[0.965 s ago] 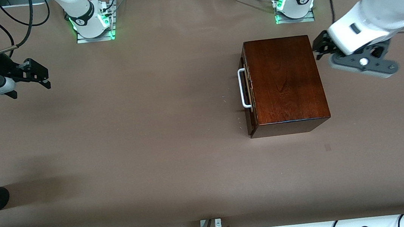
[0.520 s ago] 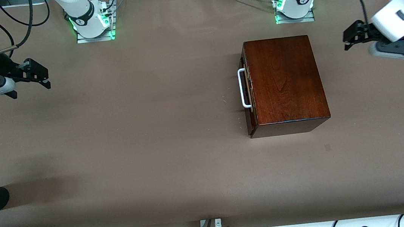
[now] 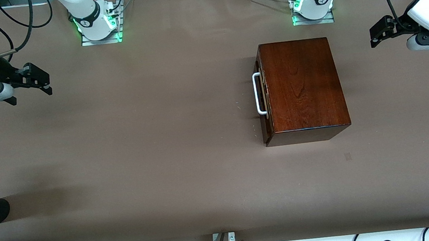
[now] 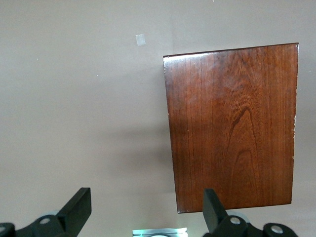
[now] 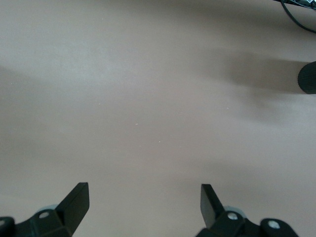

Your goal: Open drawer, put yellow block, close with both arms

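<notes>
Left gripper (image 3: 375, 35) withdrew, spread; glossy box's drawer (image 3: 262, 95) seemingly closed

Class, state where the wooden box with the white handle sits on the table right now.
In the front view, the wooden box rests on the table toward the left arm's end, nearer the camera than that arm's base, its white handle facing the right arm's end.
</notes>
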